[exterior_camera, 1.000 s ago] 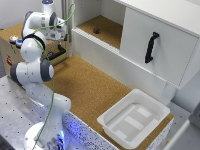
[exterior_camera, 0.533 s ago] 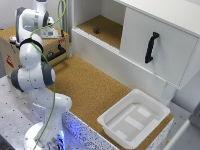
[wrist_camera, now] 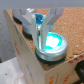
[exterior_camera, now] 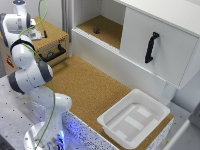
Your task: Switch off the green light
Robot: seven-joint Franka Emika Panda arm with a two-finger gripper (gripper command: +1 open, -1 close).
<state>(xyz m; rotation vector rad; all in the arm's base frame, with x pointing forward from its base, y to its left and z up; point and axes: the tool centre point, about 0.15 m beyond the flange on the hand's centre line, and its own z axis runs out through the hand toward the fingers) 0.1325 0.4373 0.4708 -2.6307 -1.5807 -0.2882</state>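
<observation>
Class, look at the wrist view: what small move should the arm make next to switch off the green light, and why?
Probably press straight down a little. The pincer sits at the edge of the green light, whose cap glows, so it is not yet off. Whether the tips touch the cap is unclear.

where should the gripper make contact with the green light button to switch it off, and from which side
Contact the glowing teal cap, not the silvery rim, and likely with a press rather than a pinch. The cap sits nearly flush in its rim on the top face of the box, leaving little to pinch, so come from straight above. The gripper hangs just over it, its jaws partly open and closing.
</observation>
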